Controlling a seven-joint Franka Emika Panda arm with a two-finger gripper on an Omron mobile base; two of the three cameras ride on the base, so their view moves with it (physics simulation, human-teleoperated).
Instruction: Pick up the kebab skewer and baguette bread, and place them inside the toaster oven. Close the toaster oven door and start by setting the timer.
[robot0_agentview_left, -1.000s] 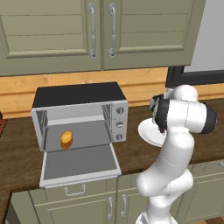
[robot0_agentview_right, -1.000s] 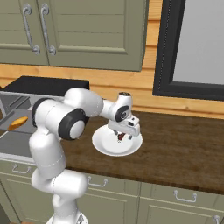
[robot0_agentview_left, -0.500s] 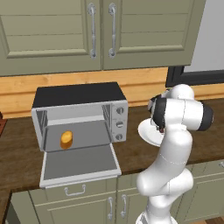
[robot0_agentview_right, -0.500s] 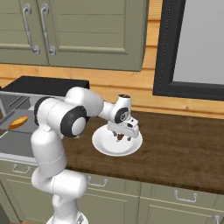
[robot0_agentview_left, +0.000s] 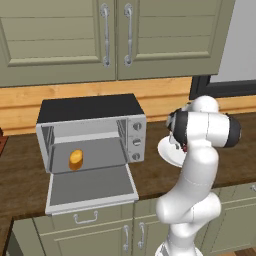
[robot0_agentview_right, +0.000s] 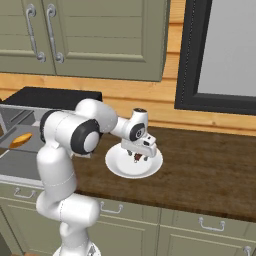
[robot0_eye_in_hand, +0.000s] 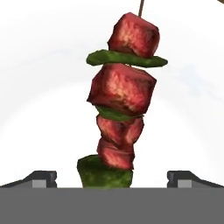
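On the dark wooden counter (robot0_agentview_right: 210, 170), a white plate (robot0_agentview_right: 117, 167) bears the kebab skewer (robot0_eye_in_hand: 120, 100).

The arm (robot0_agentview_left: 200, 165) is glossy white, built of rounded, tube-like segments that swell into bulbous joints. Dark grey to black bands ring the joints, the widest at the elbow (robot0_agentview_right: 80, 137). A round black disc with a pale centre marks the wrist (robot0_agentview_right: 138, 131). The gripper (robot0_eye_in_hand: 112, 177) ends in 2 small dark grey fingertips (robot0_eye_in_hand: 41, 178).
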